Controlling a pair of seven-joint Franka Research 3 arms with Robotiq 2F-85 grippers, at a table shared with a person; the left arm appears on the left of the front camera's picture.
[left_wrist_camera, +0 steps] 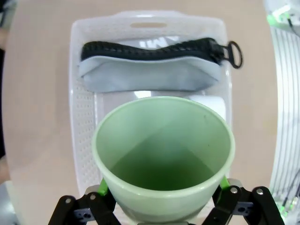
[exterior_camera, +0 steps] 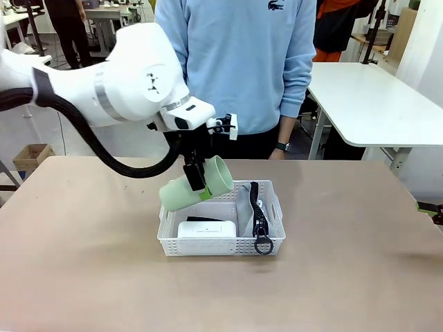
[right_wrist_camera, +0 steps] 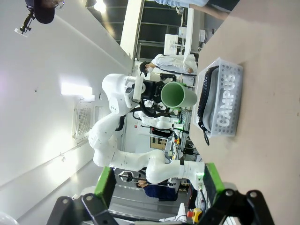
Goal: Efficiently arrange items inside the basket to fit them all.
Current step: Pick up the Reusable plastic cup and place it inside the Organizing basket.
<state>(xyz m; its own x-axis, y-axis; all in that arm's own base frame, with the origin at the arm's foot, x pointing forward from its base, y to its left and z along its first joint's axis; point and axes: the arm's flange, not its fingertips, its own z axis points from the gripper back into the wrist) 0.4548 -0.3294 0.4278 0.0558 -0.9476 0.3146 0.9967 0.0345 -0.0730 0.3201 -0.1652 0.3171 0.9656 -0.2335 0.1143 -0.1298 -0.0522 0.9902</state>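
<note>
**Cup carried above the basket, ready to be placed.**
My left claw is clamped on the pale green cup, tilted on its side over the white lattice basket near the table's middle; my right claw stands released, well apart. Inside, the grey CAMPUS pouch stands along the basket's right wall, the white device at its front-left corner. I judge the next move is lowering the cup into the remaining free floor.
</note>
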